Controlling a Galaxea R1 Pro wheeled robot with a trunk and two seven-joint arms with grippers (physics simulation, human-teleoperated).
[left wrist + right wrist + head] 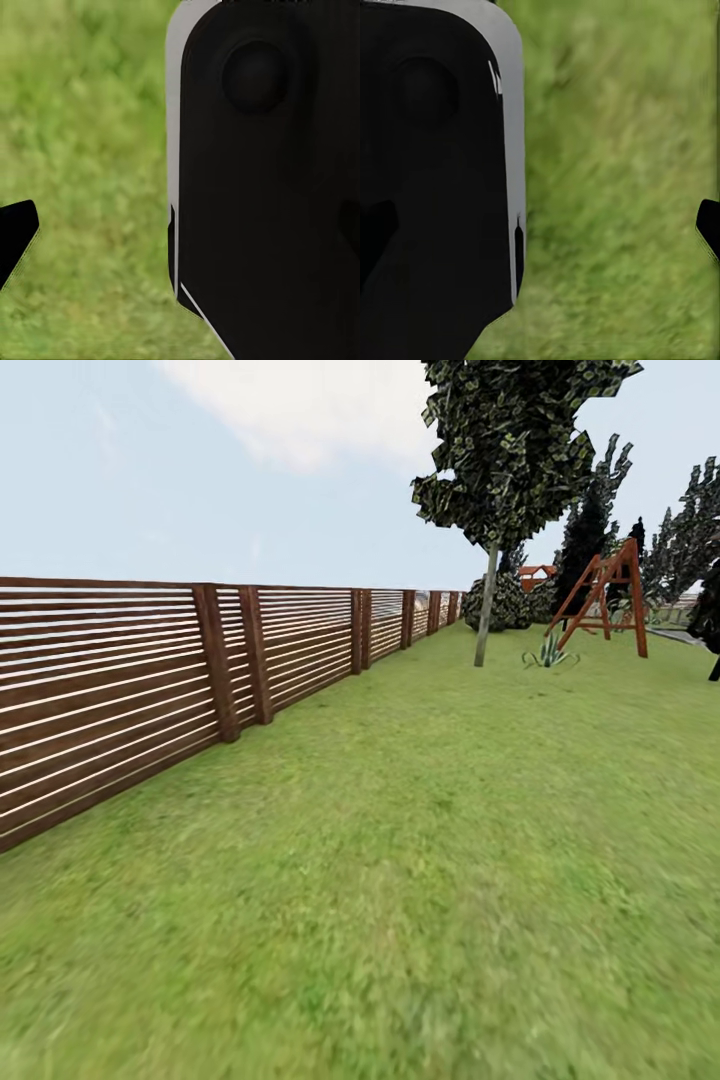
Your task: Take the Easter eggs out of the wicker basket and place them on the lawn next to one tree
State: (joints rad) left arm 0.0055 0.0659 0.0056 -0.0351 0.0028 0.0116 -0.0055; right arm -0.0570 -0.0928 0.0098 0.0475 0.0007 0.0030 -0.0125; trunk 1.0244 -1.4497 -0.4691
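Transit step, by judgement: the robot is crossing the lawn (pixel 420 880) beside the slatted fence (pixel 120 690); basket and eggs are not located yet. Next move: find the basket. The tree (pixel 486 605) stands upright, trunk axis vertical, far ahead. Both grippers' opening cannot be determined; grass lies beneath each.

The lawn (pixel 430 880) is rough, mottled grass. The fence (pixel 120 680) is matt brown wooden slats. The swing frame (pixel 605 600) looks like reddish wood.
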